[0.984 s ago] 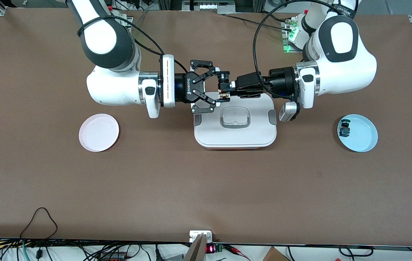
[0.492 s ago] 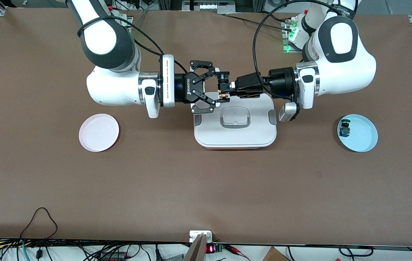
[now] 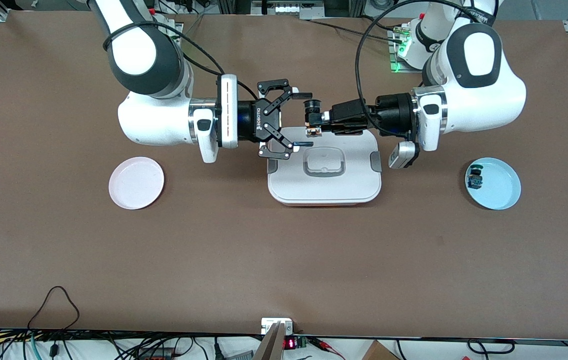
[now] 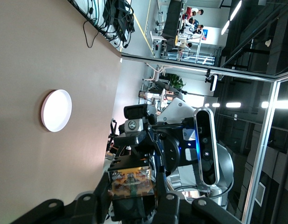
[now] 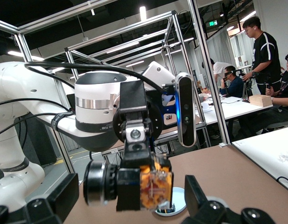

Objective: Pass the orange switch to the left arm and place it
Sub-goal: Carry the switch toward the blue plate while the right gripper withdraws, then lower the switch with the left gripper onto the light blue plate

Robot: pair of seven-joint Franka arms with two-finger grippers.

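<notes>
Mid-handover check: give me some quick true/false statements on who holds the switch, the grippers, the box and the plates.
1. The left gripper holds the orange switch. True.
2. The right gripper is clamped on the switch. False: its fingers are spread open, apart from it.
3. The switch hangs over the box. True, above the edge nearest the robots.
4. The box lid is off. False: it is on.
5. The pink plate holds a component. False: the small component lies on the blue plate.

two arms (image 3: 164, 107), one box (image 3: 324, 175), two plates (image 3: 136, 182), one orange switch (image 3: 312, 120)
</notes>
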